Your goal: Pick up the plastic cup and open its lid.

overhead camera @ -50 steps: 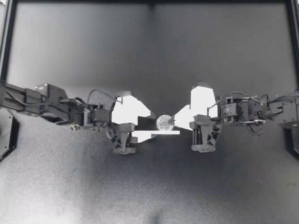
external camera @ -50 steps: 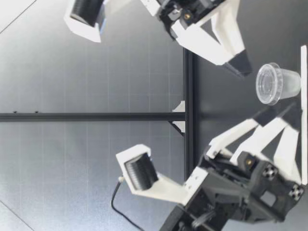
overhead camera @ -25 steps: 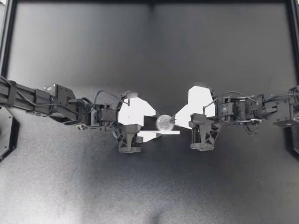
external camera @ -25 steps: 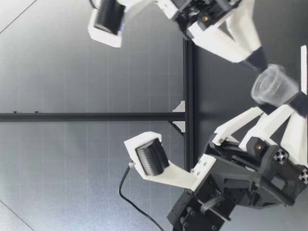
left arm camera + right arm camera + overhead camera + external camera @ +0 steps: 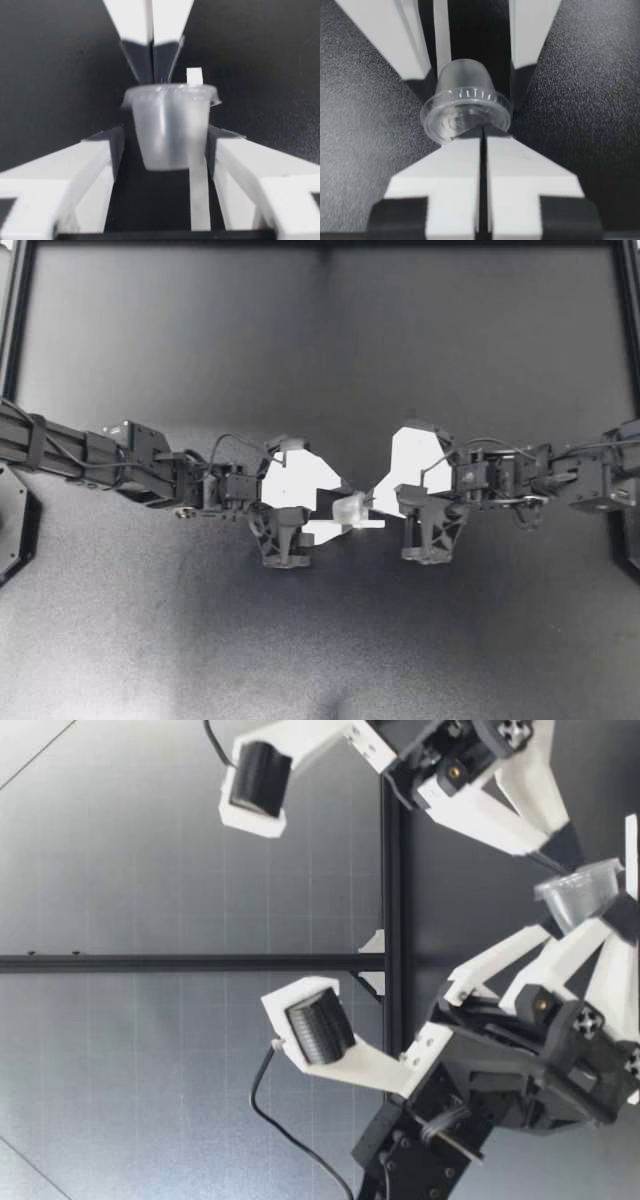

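**Cup not yet clamped, lid contacted**

Top: left gripper (image 5: 338,515) and right gripper (image 5: 371,502) meet at cup (image 5: 349,507), frame centre.
Low: cup (image 5: 580,892) tilted.
Left wrist: open fingers (image 5: 112,150) straddle the cup's sides.
Right wrist: fingers pressed together, tips at lid (image 5: 465,115) rim.

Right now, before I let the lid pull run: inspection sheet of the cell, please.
Surface: dark matte table, no spills seen.
Job's things: plastic cup, tilted, lid on.
Clutter: white strip flat on the table beside the cup.
Grippers: left gripper open around the cup's body; right gripper fingers together, tips at the lid's rim.
Cables: black cables loop over both wrists; no snag seen.
Surroundings: black frame rail round the table; nothing else seen.
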Controlling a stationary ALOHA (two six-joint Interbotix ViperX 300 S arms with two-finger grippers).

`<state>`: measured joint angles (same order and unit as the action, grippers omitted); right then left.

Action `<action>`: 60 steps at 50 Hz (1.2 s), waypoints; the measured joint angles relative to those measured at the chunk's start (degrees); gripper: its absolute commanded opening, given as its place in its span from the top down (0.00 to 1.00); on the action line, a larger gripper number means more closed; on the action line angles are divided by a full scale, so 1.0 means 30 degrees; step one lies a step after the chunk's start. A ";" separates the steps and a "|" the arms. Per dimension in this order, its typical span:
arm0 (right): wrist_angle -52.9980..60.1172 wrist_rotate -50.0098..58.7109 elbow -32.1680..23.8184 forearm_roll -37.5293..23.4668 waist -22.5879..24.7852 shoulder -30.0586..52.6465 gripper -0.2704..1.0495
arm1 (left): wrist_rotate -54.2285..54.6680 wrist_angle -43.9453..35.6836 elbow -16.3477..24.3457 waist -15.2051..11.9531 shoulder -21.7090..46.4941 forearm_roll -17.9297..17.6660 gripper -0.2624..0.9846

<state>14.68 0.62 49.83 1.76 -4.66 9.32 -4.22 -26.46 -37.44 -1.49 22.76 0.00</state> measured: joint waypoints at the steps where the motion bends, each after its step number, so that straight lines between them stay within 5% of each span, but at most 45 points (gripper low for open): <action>1: 0.0000 0.0000 -0.0059 -0.0029 0.0000 0.0088 0.93 | 0.0029 0.0000 0.0000 0.0000 0.0000 -0.0029 0.36; 21: -0.0029 0.0029 -0.0322 0.0000 0.0000 0.0439 0.93 | 0.0117 0.0029 0.0059 0.0000 0.0029 -0.0059 0.58; 31: -0.0059 0.0029 0.0059 0.0000 0.0000 -0.0029 0.93 | 0.0117 -0.0029 0.0029 0.0000 0.0000 -0.0088 0.60; 45: 0.0645 -0.0732 0.1025 -0.0908 0.0146 -0.6709 0.92 | 0.0586 -0.1729 -0.1758 -0.0059 -0.2197 -0.0117 0.60; 60: 0.5303 -0.5449 0.2754 -0.4424 0.0293 -1.1396 0.84 | 0.3340 -0.8613 -0.4453 -0.0059 -0.5508 -0.0117 0.60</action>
<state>30.59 -15.73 58.10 -11.51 -3.78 -24.87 5.80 -52.29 -50.80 -1.67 6.24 -0.35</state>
